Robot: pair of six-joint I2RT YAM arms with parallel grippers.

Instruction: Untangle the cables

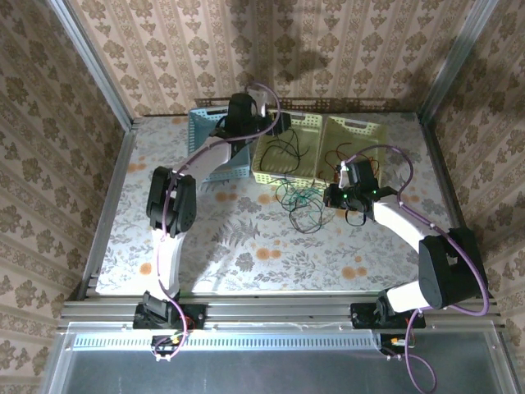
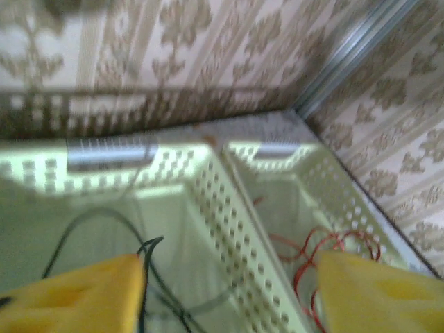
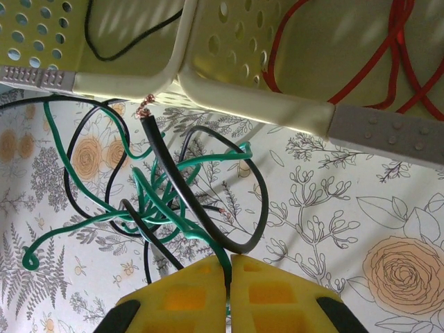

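Note:
A tangle of green and black cables (image 1: pixel 299 203) lies on the floral table in front of the baskets. My right gripper (image 3: pixel 229 274) is shut on a green cable (image 3: pixel 156 201) of that tangle. A thick black cable (image 3: pixel 173 180) with a bare copper end loops just past its fingertips. In the top view the right gripper (image 1: pixel 336 197) sits at the tangle's right side. My left gripper (image 2: pixel 229 262) hangs open over the middle yellow-green basket (image 2: pixel 229 208). A thin black cable (image 2: pixel 149 250) in that basket runs beside its left finger (image 2: pixel 76 295). Red cable (image 2: pixel 326 246) lies in the right basket.
Three baskets stand in a row at the back: a blue one (image 1: pixel 201 123), the middle yellow-green one (image 1: pixel 283 176) and another yellow-green one (image 1: pixel 361 127). Papered walls and metal posts close in the table. Bare floral tabletop (image 1: pixel 246 246) stretches toward the near edge.

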